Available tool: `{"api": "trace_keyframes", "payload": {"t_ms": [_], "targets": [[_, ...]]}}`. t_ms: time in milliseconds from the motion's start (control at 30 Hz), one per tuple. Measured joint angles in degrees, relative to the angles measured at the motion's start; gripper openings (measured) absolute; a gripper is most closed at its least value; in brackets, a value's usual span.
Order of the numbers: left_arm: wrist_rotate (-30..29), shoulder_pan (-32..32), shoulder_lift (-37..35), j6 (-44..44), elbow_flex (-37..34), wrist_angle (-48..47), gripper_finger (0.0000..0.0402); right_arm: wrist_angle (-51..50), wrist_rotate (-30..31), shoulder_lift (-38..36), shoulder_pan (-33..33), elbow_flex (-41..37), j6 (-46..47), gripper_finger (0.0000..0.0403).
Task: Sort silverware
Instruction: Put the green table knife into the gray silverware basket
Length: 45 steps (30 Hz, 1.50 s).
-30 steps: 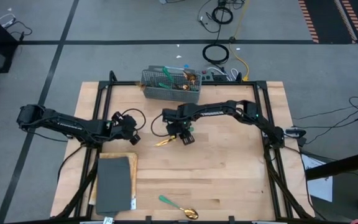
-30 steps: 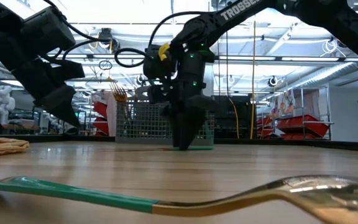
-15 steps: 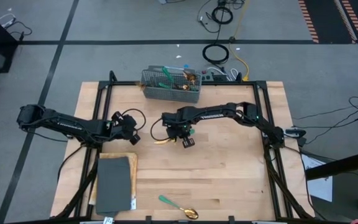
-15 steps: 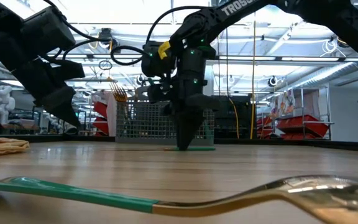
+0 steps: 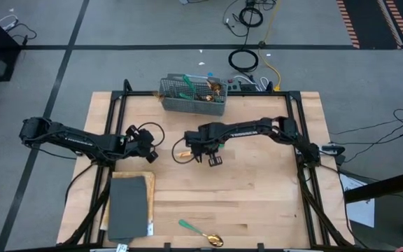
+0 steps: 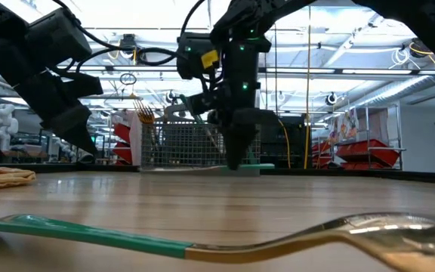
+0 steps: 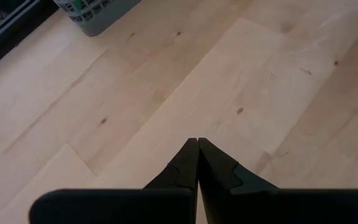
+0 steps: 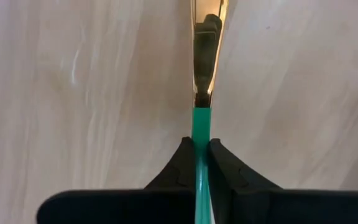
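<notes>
Silverware (image 5: 196,89) upright in mesh basket (image 5: 170,102); right claw (image 8: 201,149) clamped around teal-handled utensil (image 8: 204,74).

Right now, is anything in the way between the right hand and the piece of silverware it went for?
Nothing visible. The right hand is already shut on the teal handle of that piece of silverware, just above bare table. The left hand waits shut, off to the side.
</notes>
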Motion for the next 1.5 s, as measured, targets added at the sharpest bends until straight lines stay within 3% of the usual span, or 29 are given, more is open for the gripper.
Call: {"api": "trace_keyframes", "payload": {"t_ms": [367, 467, 767, 967, 1133, 1500], "targets": [[0.01, 0.0, 0.0, 0.8, 0.0, 0.0, 0.0011, -6.56, 21.99, -7.85, 0.76, 0.03, -0.03, 0.0], [0.02, 0.0, -0.01, 0.78, 0.0, 0.02, 0.0011, -6.23, 30.89, -11.5, 0.98, 0.17, -1.78, 0.0], [0.02, 0.0, 0.0, 0.75, 0.0, 0.44, 0.0011, -5.14, 50.15, -15.9, -1.84, 0.2, -15.89, 0.0], [0.02, 0.0, -0.02, 0.73, 0.0, 0.5, 0.0011, 1.98, 66.62, -13.35, -6.29, 0.22, -37.74, 0.0], [0.0, 0.0, -0.01, 0.71, 0.0, 0.53, 0.0011, 11.75, 68.78, -12.24, -8.84, 0.25, -53.32, 0.0], [-2.38, 0.0, -0.01, 0.71, 0.0, 0.55, 0.0011, 9.7, 66.79, -11.4, -12.82, 0.28, -58.83, 0.0]]}}
